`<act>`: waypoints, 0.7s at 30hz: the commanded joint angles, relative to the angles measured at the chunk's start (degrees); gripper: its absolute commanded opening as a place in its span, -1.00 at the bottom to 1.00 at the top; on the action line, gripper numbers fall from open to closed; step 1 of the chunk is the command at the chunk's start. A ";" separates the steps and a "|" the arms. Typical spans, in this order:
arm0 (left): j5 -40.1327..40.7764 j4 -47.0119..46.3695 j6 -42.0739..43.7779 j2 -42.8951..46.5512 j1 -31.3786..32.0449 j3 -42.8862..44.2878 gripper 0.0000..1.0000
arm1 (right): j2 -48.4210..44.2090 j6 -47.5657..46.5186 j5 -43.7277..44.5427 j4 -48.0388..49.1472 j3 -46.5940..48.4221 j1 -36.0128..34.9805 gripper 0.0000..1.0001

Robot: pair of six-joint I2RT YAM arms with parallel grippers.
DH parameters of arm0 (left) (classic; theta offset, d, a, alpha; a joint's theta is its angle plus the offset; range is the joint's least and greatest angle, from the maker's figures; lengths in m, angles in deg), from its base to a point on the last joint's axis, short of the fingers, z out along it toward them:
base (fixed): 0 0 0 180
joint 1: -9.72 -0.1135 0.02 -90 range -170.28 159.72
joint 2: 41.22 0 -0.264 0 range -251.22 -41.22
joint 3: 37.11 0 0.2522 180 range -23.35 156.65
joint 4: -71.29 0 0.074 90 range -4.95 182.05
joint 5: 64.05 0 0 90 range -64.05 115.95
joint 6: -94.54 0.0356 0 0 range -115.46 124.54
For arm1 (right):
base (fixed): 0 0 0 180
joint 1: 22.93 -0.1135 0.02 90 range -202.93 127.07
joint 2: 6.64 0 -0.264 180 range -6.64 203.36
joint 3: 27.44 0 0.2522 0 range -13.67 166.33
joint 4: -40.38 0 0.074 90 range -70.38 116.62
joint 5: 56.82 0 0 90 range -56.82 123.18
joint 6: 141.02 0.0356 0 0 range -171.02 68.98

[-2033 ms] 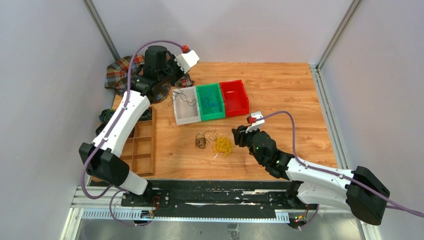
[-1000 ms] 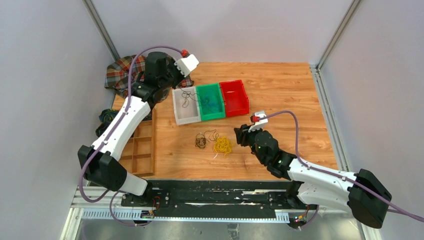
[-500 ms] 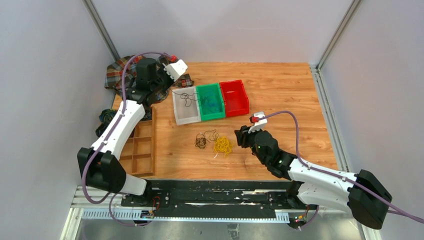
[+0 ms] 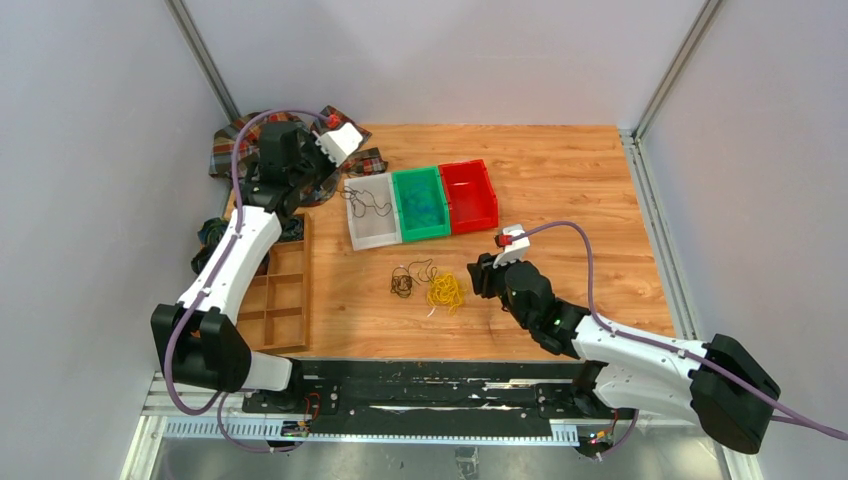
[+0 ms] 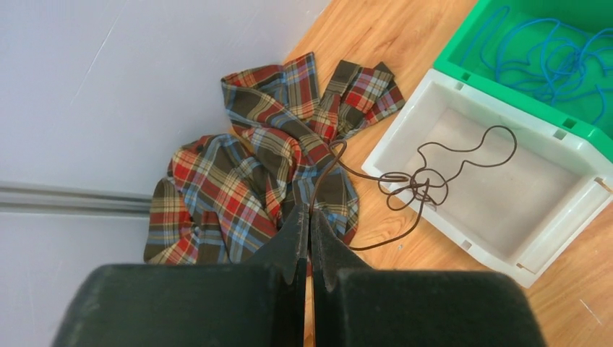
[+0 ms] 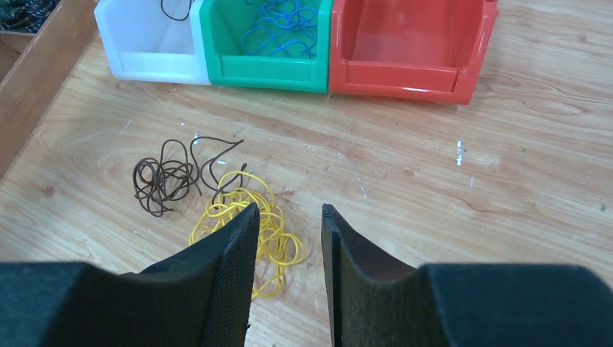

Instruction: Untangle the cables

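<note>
Our left claw (image 5: 311, 217) is clamped on a dark cable (image 5: 416, 186), which runs from its tips over the plaid cloth (image 5: 246, 188) into the white bin (image 5: 506, 206). Our right claw (image 6: 288, 213), jaws apart, hovers well above the surface, to the right of the yellow cable (image 4: 446, 291). A second dark tangle (image 6: 160, 184) lies just left of the yellow cable. Blue cable (image 6: 285, 29) fills the green bin (image 6: 264, 71).

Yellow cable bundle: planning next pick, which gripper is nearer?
Right. The right gripper hovers beside the yellow cable bundle; the left gripper, holding a dark cable, sits away by the white bin.

Glossy plastic red bin (image 6: 405, 72), scuffed wooden table (image 6: 506, 181), woven plaid cloth (image 5: 238, 195), wiry cables (image 4: 446, 291).
</note>
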 commanded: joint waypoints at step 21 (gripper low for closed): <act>7.75 -2.52 -0.01 -15.62 10.14 3.82 -0.99 | -2.36 1.52 0.79 0.28 -0.84 2.32 -0.25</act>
